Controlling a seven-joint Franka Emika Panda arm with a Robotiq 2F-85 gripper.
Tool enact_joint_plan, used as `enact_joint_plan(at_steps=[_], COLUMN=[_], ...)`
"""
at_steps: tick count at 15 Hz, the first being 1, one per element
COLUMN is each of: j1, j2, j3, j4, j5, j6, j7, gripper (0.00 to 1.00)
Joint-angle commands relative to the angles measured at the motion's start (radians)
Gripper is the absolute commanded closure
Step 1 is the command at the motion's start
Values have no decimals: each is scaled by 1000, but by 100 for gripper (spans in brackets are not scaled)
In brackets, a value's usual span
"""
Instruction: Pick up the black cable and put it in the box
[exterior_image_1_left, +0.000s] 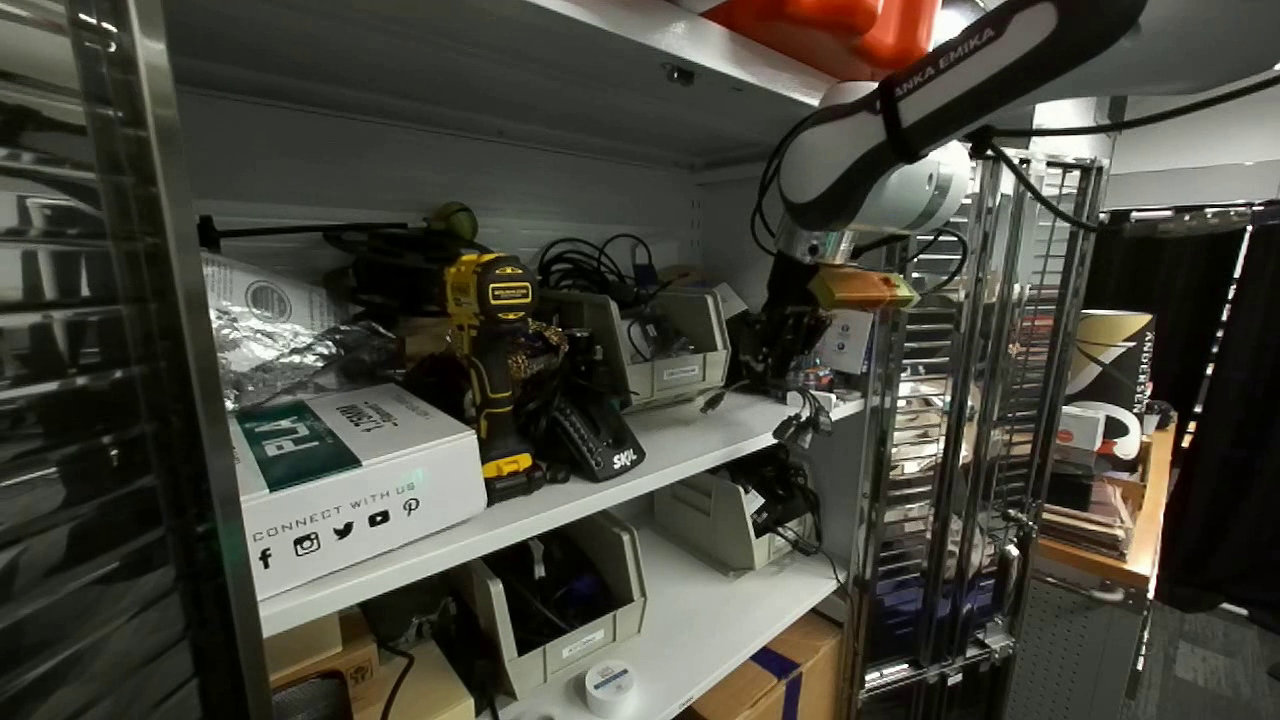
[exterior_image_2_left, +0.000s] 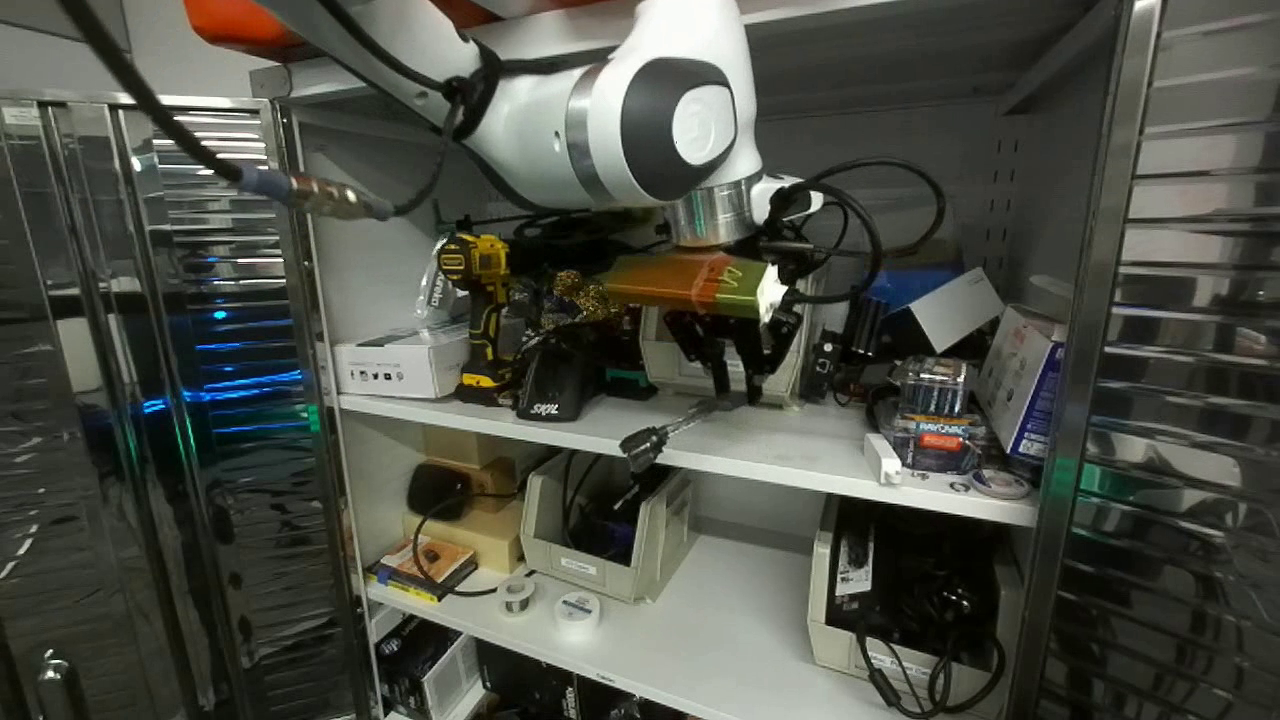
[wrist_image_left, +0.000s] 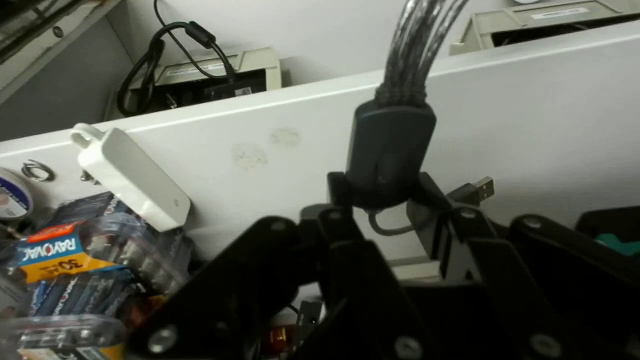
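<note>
black cable (wrist_image_left: 391, 127), seen closest at right of center in the wrist view. its thickest part is a flat, dark gray to black block (wrist_image_left: 387, 155) with sloped shoulders, rounded lower corners and a faint shallow mark on its face. from the block's upper end, a ribbed collar (wrist_image_left: 400, 95) gives out several slim strands (wrist_image_left: 416, 47); these are silvery gray, glossy and wrinkled in texture, lie close together, and are cut off by the upper edge of the frame. a thin gray loop (wrist_image_left: 387, 231) curves from beneath the block and passes out of sight behind a finger; past that finger, toward the right, shows a dark usb plug (wrist_image_left: 475, 191) with a bare metal tip. the gripper (wrist_image_left: 383, 189) is clamped on the block, its two fingertips (wrist_image_left: 339, 187) pressed to opposite sides of the lower end. in an exterior view the strands slant down and left from the fingertips, near the center of the frame, to a cluster of dark connectors (exterior_image_2_left: 643, 446), which overlaps the front edge of the white shelf (exterior_image_2_left: 800, 440); the connectors' exact shapes are too small to tell. the cable lies outside the gray bin (exterior_image_2_left: 628, 577) at lower center.
</note>
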Motion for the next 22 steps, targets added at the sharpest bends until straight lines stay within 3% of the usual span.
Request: enact_joint_plan(at_steps=[1,6,11,15,22], j1=[-19,-7,-2,14,39], j2=[-109,-140,-4,119,182], j3=[17,8,21,52,70], j4=[-71,-97,-63,8,130], j5=[143,297,301,386,414], j6=[36,247,520,693,787], j7=[-84,-129,-111,-74,47], gripper=[87,87,87,87,86])
